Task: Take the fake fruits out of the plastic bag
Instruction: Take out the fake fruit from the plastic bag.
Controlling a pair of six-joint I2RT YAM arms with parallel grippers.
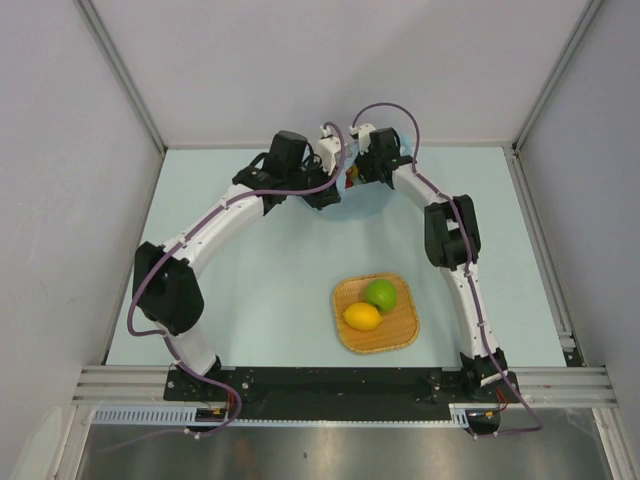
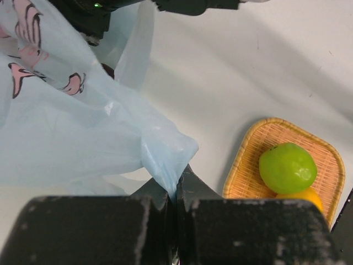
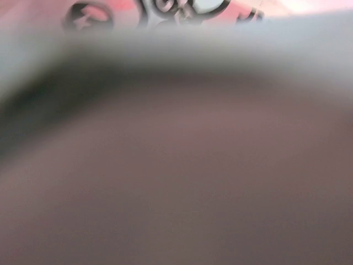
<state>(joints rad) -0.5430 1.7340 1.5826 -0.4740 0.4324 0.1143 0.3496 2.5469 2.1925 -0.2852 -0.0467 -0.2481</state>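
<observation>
The light-blue plastic bag [image 2: 71,127] with its pink cartoon print lies at the far middle of the table, mostly hidden under both wrists in the top view [image 1: 352,200]. My left gripper [image 2: 176,190] is shut on a fold of the bag's edge. My right gripper [image 1: 352,170] reaches into the bag from the right. Its wrist view is a brown blur with a strip of the bag's print [image 3: 182,8] along the top, and its jaws do not show. A green round fruit [image 1: 380,293] and a yellow lemon [image 1: 362,316] lie on the orange woven tray [image 1: 400,335]. A red and a yellow fruit show in the bag's mouth.
The tray sits at the near middle between the two arm bases; it also shows in the left wrist view [image 2: 242,165]. Grey walls enclose the table on three sides. A metal rail [image 1: 340,385] runs along the near edge.
</observation>
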